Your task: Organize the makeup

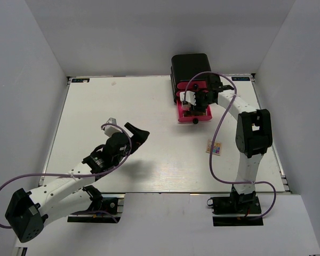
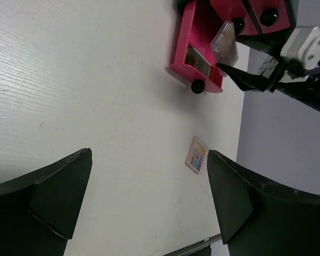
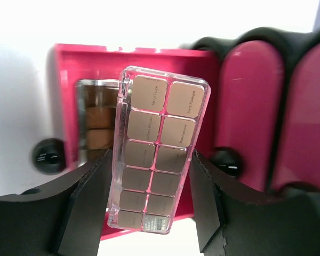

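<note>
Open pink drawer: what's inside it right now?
A brown palette lies inside the drawer. The clear pinkish palette, held in the right end effector, hides the rest of it, so anything there can't be seen.

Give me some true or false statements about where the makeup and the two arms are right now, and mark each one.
1. The right fingers grip the clear pinkish palette. True.
2. The left fingers are shut on a sponge. False: they are open and empty.
3. A brown palette lies in the open pink drawer. True.
4. The small square multicolour palette lies in the pink drawer. False: it lies on the table, apart from the drawer.
</note>
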`<act>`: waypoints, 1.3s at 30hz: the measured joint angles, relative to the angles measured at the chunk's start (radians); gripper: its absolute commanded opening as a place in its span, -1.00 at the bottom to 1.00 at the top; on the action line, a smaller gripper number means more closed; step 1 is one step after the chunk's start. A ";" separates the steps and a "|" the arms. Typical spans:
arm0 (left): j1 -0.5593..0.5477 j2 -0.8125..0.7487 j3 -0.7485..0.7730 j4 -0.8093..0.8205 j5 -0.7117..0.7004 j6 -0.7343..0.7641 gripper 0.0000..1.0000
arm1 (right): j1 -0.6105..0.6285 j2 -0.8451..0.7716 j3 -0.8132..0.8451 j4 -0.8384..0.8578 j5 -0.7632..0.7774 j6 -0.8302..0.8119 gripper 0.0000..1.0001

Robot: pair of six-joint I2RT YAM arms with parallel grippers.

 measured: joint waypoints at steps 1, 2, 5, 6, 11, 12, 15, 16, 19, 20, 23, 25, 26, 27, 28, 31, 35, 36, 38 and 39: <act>0.000 0.002 0.000 0.006 0.001 0.001 0.96 | 0.000 0.000 -0.007 -0.008 0.000 -0.003 -0.55; 0.000 0.004 0.000 0.010 0.002 0.003 0.96 | 0.000 0.000 -0.014 -0.015 0.000 -0.005 -0.41; 0.000 0.021 0.000 0.016 0.005 0.007 0.96 | 0.000 0.000 -0.019 -0.037 0.001 -0.006 -0.02; 0.000 0.026 0.000 0.017 0.006 0.008 0.96 | 0.000 0.000 -0.019 -0.040 0.001 -0.006 0.02; 0.000 0.036 0.000 0.022 0.014 0.014 0.96 | -0.002 0.000 -0.019 -0.047 0.002 -0.003 0.20; 0.000 0.036 0.000 0.024 0.016 0.014 0.96 | -0.003 0.000 -0.019 -0.049 0.002 -0.001 0.23; 0.000 0.036 0.000 0.028 0.021 0.014 0.96 | -0.007 -0.002 -0.020 -0.048 0.001 0.001 0.25; 0.000 0.037 0.000 0.029 0.021 0.014 0.96 | -0.008 -0.004 -0.022 -0.048 0.001 0.002 0.25; 0.000 0.042 0.000 0.029 0.023 0.015 0.96 | -0.013 -0.019 -0.040 -0.039 0.000 0.001 0.23; 0.000 0.045 0.000 0.029 0.025 0.015 0.96 | -0.014 -0.025 -0.050 -0.034 0.000 0.000 0.22; 0.000 0.050 0.000 0.029 0.028 0.015 0.96 | -0.016 -0.039 -0.081 -0.010 0.002 -0.012 0.22; 0.000 0.050 0.000 0.029 0.029 0.016 0.96 | -0.018 -0.040 -0.093 -0.001 0.005 -0.031 0.23; 0.000 0.050 0.000 0.029 0.029 0.016 0.96 | -0.018 -0.040 -0.095 0.002 0.007 -0.041 0.27; 0.000 0.050 0.000 0.029 0.029 0.017 0.96 | -0.018 -0.039 -0.095 0.003 0.008 -0.048 0.31; 0.000 0.050 0.000 0.029 0.029 0.017 0.96 | -0.018 -0.040 -0.095 0.008 0.008 -0.057 0.33; 0.000 0.050 0.000 0.029 0.029 0.018 0.96 | -0.018 -0.039 -0.088 0.010 0.008 -0.076 0.52; 0.000 0.050 0.000 0.029 0.029 0.018 0.96 | -0.018 -0.039 -0.079 0.013 0.007 -0.089 0.62; 0.000 0.050 0.000 0.029 0.029 0.018 0.96 | -0.018 -0.039 -0.079 0.013 0.007 -0.089 0.62; 0.000 0.050 0.000 0.029 0.029 0.018 0.96 | -0.018 -0.040 -0.079 0.013 0.007 -0.087 0.60; 0.000 0.050 0.000 0.029 0.029 0.018 0.96 | -0.018 -0.041 -0.081 0.016 0.007 -0.083 0.59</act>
